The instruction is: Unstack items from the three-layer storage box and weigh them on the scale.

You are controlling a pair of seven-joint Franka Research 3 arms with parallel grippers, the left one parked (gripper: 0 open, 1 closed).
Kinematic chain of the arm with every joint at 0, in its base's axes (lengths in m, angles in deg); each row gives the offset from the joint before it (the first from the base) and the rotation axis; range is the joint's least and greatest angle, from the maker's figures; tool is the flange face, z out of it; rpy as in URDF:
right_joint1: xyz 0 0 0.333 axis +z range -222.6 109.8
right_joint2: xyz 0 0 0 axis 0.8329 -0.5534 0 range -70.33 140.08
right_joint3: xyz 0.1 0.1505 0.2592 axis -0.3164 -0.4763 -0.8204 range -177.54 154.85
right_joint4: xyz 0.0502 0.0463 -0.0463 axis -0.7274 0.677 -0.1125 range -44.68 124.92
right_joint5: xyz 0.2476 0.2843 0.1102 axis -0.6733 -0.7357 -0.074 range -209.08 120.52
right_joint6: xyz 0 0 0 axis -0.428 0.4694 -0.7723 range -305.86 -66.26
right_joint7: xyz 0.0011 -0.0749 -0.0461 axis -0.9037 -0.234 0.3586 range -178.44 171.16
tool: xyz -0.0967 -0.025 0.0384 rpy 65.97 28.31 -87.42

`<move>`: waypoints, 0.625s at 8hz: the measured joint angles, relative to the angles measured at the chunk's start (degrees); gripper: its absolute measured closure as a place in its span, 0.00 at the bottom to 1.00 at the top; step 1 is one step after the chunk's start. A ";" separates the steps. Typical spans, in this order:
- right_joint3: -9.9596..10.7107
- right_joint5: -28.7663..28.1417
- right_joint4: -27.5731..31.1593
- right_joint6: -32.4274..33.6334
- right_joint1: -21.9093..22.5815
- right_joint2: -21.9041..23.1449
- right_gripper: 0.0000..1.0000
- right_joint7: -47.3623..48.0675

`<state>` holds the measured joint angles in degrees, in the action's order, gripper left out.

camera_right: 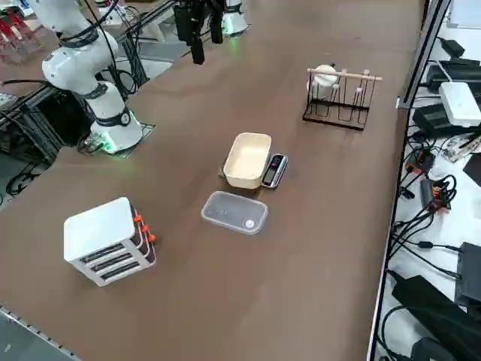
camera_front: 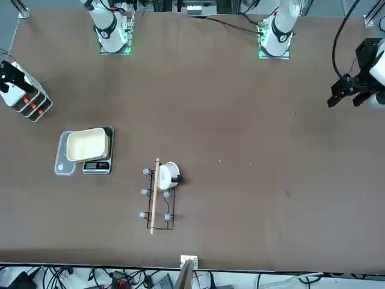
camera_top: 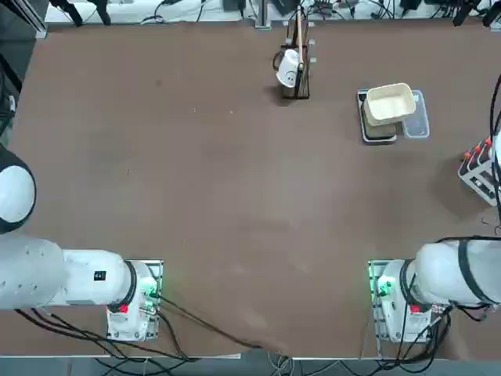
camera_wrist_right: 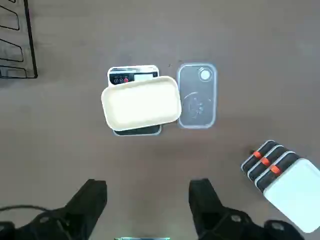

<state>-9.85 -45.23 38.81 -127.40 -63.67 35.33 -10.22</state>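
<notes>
The three-layer storage box (camera_right: 109, 241) is a small light-grey tiered rack with red tabs, standing near the table's right edge (camera_top: 479, 168), (camera_front: 27, 96). No items show; whatever it holds is hidden. The scale (camera_wrist_right: 132, 77) lies farther out on the table, mostly covered by a cream tray (camera_wrist_right: 141, 102) that rests on it, with its display end and opposite end showing (camera_right: 274, 169), (camera_front: 97, 167). My right gripper (camera_wrist_right: 147, 192) hangs high above the table, open and empty. In the wrist view the scale lies ahead of it and the storage box (camera_wrist_right: 285, 180) off to one side.
A clear plastic container (camera_right: 234, 213) lies flat beside the scale, toward the storage box. A dark upright stand with a white cup (camera_top: 294, 69) is at the far middle of the table. Cables and equipment line the table's far edge.
</notes>
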 joint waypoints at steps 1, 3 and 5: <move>0.01 0.00 0.00 0.00 0.00 0.00 0.00 0.00; 0.19 0.00 0.01 0.25 -0.09 -0.18 0.00 -0.27; 0.45 0.00 0.12 6.87 -0.20 -1.42 0.00 -0.44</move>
<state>-9.40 -45.23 38.93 -120.53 -63.88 33.92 -10.65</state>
